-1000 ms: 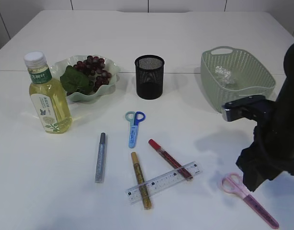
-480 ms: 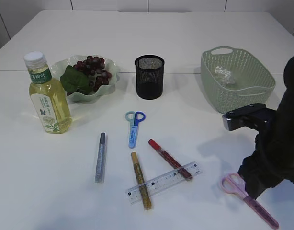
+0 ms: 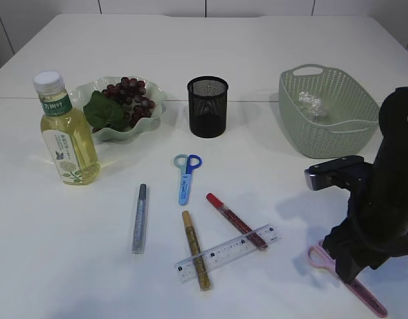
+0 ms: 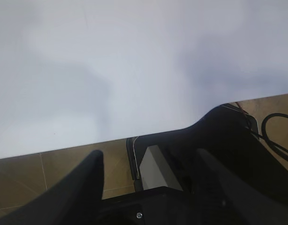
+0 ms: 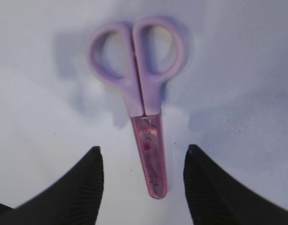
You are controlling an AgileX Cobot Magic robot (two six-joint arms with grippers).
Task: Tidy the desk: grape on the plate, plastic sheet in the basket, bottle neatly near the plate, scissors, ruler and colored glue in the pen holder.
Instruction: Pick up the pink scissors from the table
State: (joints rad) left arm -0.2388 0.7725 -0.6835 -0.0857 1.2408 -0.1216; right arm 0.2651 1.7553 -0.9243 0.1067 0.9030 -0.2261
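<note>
Pink plastic sheathed scissors (image 5: 144,110) lie flat on the white tabletop (image 5: 238,61), light and slippery-looking, best nipped across the sheath by the right pincer (image 5: 141,185), which hangs open and empty.

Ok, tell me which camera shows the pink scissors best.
The right wrist view: the pink scissors lie whole and close up on the table, between the open right claw tips. The exterior view shows them partly hidden behind the arm. The left wrist view shows none of them.
</note>
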